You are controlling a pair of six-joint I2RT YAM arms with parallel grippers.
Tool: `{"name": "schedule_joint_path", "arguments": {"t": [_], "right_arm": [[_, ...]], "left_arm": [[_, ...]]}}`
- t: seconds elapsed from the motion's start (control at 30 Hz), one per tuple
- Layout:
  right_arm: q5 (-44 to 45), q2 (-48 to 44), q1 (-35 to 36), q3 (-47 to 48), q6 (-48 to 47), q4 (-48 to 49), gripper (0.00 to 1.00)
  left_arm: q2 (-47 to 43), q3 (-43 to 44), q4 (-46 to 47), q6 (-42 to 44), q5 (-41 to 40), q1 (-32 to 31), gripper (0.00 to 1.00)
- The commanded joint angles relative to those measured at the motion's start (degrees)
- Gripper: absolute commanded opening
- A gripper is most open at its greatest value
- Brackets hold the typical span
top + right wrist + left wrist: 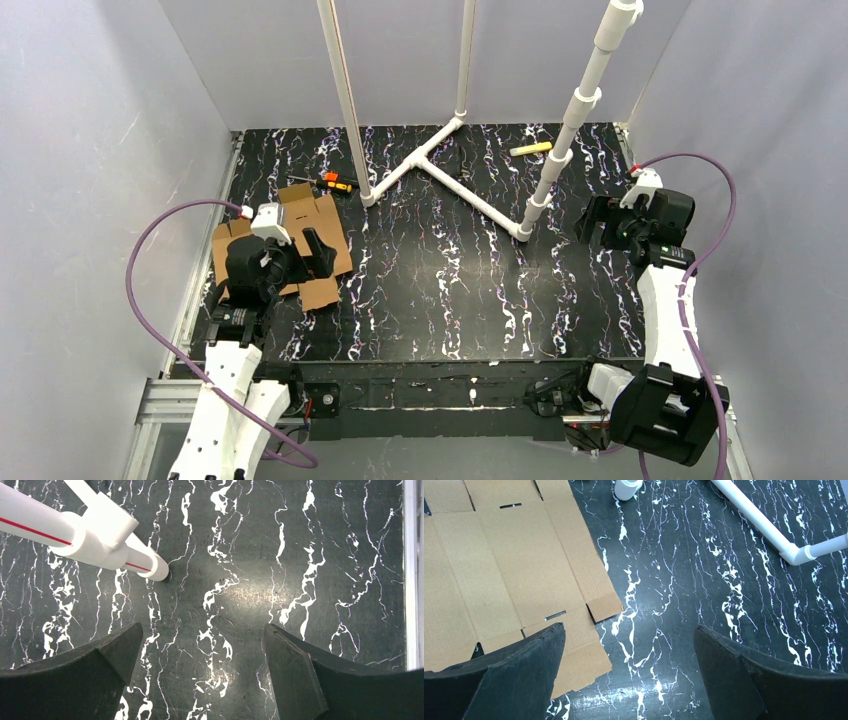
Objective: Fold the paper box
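Paper box (pixel 310 205) lies flat and unfolded at 9 o'clock on the bench (pixel 450 300). Left gripper (pixel 629 630) hovers over its 3 o'clock edge, jaws wide, empty. Right gripper (pixel 202 630) at 3 o'clock, jaws wide, empty.

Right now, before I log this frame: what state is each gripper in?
Left gripper: open, holding nothing, one finger over the edge of the flat paper box.
Right gripper: open, holding nothing.
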Motion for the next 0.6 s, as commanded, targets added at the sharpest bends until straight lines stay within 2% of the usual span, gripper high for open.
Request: {"name": "schedule_joint_path", "arguments": {"t": [0.0, 0.27, 0.4, 0.47, 0.57], "right_arm": [[-3.73, 1.57, -0.03, 1.44, 1.21, 3.64, 1.00], [-12.07, 1.71, -0.03, -0.15, -4.21, 3.24, 1.00], [-18.59, 1.62, 0.33, -1.01, -11.42, 0.36, 1.00], [-23.86, 1.73, 0.81, -1.41, -14.97, -0.89, 1.00], [-30.19, 3.27, 1.71, -0.84, -22.59, -5.58, 1.00]], "left_arm": [[0.36, 0.61, 1.30, 0.42, 3.00, 0.17, 0.99], [3.49, 0.77, 1.43, -3.65, 5.56, 0.12, 0.99], [8.34, 5.73, -6.21, -7.82, 6.69, -0.14, 0.99], [12.09, 10.08, -13.38, -6.88, 2.09, -2.48, 0.99], [16.73, 15.74, -20.85, -4.36, -14.03, -12.84, 0.99]]}}
